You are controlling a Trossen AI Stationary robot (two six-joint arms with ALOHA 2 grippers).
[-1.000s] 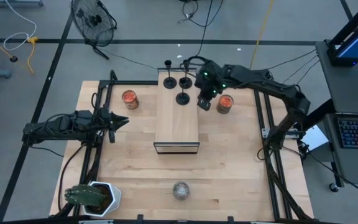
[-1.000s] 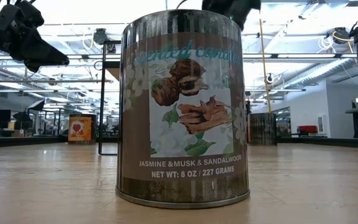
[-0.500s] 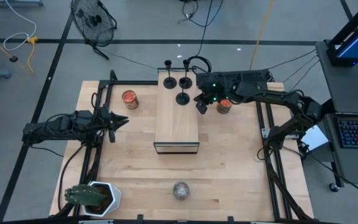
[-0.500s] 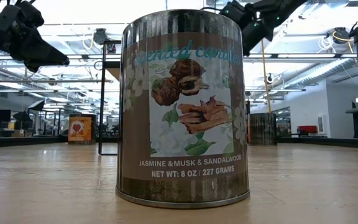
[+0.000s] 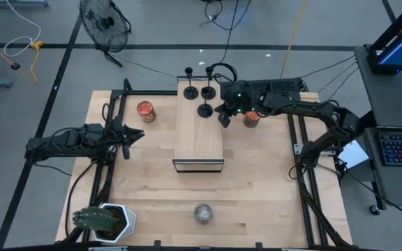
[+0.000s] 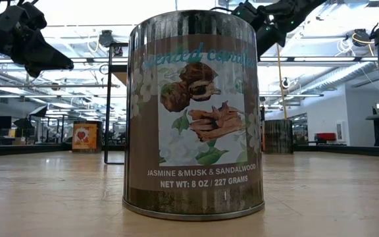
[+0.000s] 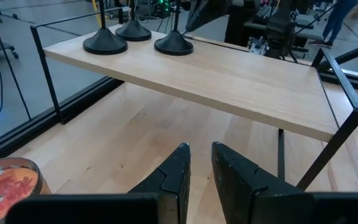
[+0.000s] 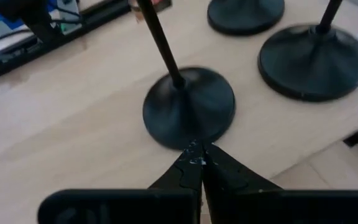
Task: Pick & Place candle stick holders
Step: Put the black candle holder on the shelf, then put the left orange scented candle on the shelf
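1. Matte-black candle stick holders, three in all, stand upright on the far end of a raised wooden shelf (image 5: pixel 199 131) at the middle of the table (image 5: pixel 145 181). Each has a round disc base, a thin stem and a small top cup.
2. Holder positions in the high view: the far-left holder (image 5: pixel 189 91) and the far-right holder (image 5: pixel 209 90) stand side by side near the shelf's far edge; the nearest holder (image 5: pixel 205 109) stands closer to the shelf's middle, toward its right edge. Their bases lie close together; whether any touch cannot be told.
3. The right gripper (image 5: pixel 223 116) sits at the shelf's right edge, just beside the nearest holder. Its fingers are pressed together and hold nothing. In the right wrist view the fingertips (image 8: pixel 197 159) point at the rim of that holder's base (image 8: pixel 188 107), with the other two bases behind it.
4. The left gripper (image 5: pixel 137 135) hangs over the table's left side, well apart from the shelf. Its fingers (image 7: pixel 178 171) stand slightly parted with a narrow gap and hold nothing; they point toward the shelf.
5. A tin with an orange-red top (image 5: pixel 145 110) stands left of the shelf. A second such tin (image 5: pixel 252 118) stands right of it, partly under the right arm.
6. A shiny silver round object (image 5: pixel 202 213) lies near the table's front edge. A potted plant in a white pot (image 5: pixel 103 221) stands at the front-left corner.
7. The low view is filled by a scented-candle tin (image 6: pixel 194 112) close to the camera.
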